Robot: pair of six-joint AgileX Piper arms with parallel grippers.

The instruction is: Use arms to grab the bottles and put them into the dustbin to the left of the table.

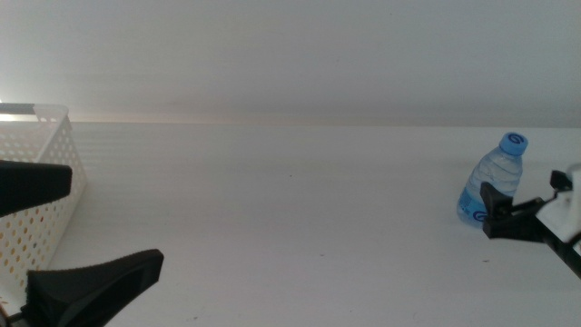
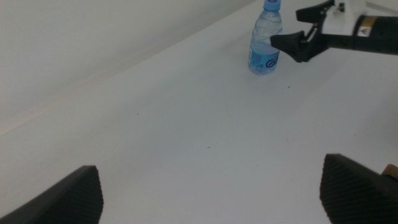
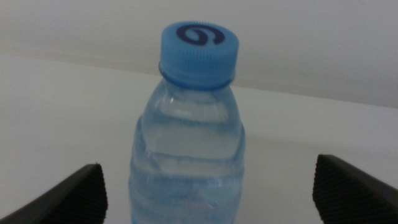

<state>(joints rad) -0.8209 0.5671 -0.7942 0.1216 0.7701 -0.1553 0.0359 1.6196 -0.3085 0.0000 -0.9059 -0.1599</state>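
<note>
You are in the grasp approach. The right gripper [image 1: 499,211], jaws spread, has the single water bottle [image 1: 495,182] standing upright between them; advance, then close. The left gripper [image 1: 77,232], also spread, waits beside the one dustbin [image 1: 45,195]. No other bottles are visible.

Lighting soft, even, slightly dim; images low in sharpness.
White table [image 1: 290,227] reads greyish, with no glare and only faint shadows. Close-up water bottle [image 3: 189,143] appears soft; near fingers [image 2: 68,198] are blurred.
</note>
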